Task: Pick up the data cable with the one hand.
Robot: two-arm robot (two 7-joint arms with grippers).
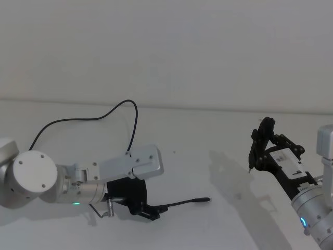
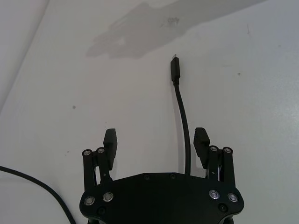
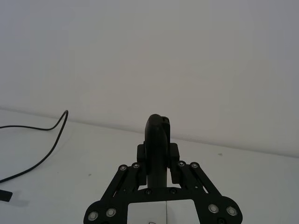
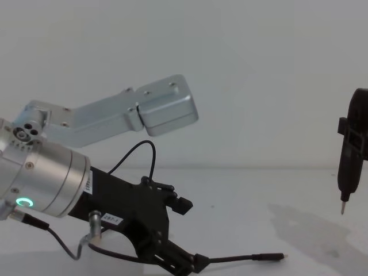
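The data cable (image 1: 83, 119) is a thin black cord that loops over the white table and ends in a slim plug (image 1: 200, 200) lying flat. My left gripper (image 1: 151, 211) sits low over the cord just behind the plug. It is open in the left wrist view, where the cable (image 2: 184, 126) runs between its fingers (image 2: 202, 140), close to one of them, and the plug (image 2: 174, 70) lies ahead. In the chest view the cable (image 4: 241, 260) leaves the left gripper (image 4: 187, 236) beside its lower finger. My right gripper (image 1: 265, 151) hovers at the right, shut on a dark pointed tool (image 4: 351, 155).
A thin black wire with a silver connector (image 4: 92, 221) hangs at the left wrist. The table's far edge meets a plain white wall (image 1: 166, 52). The tool's shadow (image 1: 234, 177) falls on the bare table between the arms.
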